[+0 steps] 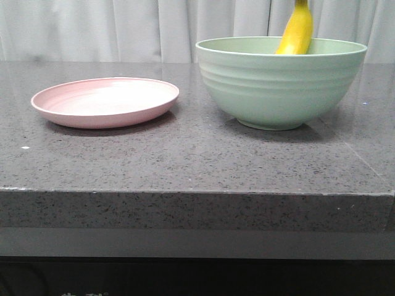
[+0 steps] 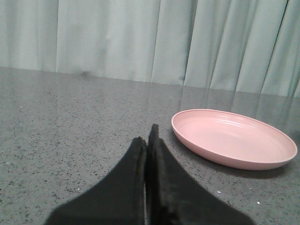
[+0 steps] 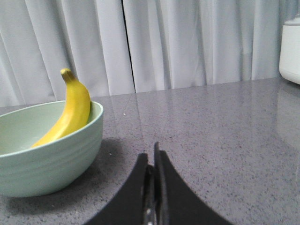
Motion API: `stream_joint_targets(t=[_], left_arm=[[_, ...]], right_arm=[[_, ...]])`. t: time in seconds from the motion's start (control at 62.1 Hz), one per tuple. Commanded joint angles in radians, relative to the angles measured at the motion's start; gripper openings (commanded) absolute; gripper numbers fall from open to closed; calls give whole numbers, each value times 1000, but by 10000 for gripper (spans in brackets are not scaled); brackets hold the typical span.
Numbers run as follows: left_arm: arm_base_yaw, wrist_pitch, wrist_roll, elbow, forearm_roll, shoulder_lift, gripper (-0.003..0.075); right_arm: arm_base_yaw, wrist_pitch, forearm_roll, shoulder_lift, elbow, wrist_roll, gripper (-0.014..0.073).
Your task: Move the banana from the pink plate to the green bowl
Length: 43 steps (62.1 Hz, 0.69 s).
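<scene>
The yellow banana (image 1: 297,31) leans inside the green bowl (image 1: 281,86) at the right of the table, its stem sticking up above the rim. It also shows in the right wrist view (image 3: 70,112), resting against the bowl's (image 3: 51,159) wall. The pink plate (image 1: 105,102) lies empty at the left and also shows in the left wrist view (image 2: 234,138). My left gripper (image 2: 146,136) is shut and empty, low over the table beside the plate. My right gripper (image 3: 151,152) is shut and empty, well above the table beside the bowl. Neither gripper shows in the front view.
The grey speckled table (image 1: 185,160) has its front edge close to the camera. White curtains (image 1: 123,28) hang behind it. A white appliance (image 3: 290,47) stands at the far edge in the right wrist view.
</scene>
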Motion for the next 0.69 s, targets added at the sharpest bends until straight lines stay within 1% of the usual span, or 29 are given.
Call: stream_joint_targets(t=[0.0, 0.161, 0.209, 0.354, 0.676], left_arm=[[-7, -84, -7, 3, -1, -25, -18], [-7, -84, -7, 3, -1, -25, -18], [-7, -84, -7, 3, -1, -25, -18], [-7, -84, -7, 3, -1, -25, -18], [-7, -84, -7, 3, -1, -25, -18]], right_arm=[[-7, -112, -14, -13, 12, 10, -68], [-7, -160, -12, -50, 103, 4, -68], [-7, -116, 0, -50, 99, -25, -68], [-7, -107, 79, -50, 100, -173, -68], [-6, -104, 66, -52, 100, -182, -68]])
